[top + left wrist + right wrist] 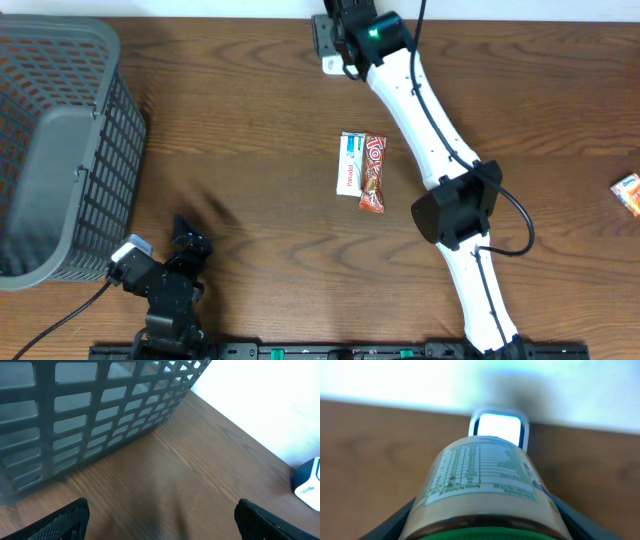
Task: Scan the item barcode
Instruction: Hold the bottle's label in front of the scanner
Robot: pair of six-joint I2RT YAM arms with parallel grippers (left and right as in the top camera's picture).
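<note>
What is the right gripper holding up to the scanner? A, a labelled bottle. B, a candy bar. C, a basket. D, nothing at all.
A: the right wrist view shows a bottle with a printed label clamped in the right gripper, facing the scanner.

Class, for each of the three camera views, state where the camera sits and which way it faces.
Overhead: above the table, looking straight down; left arm and right arm show.
Left wrist: low over the table, facing the basket; the open left tool frames the bottom.
Right wrist: behind the right tool, facing the scanner past the gripped bottle.
Shared: overhead and left wrist both see the basket.
</note>
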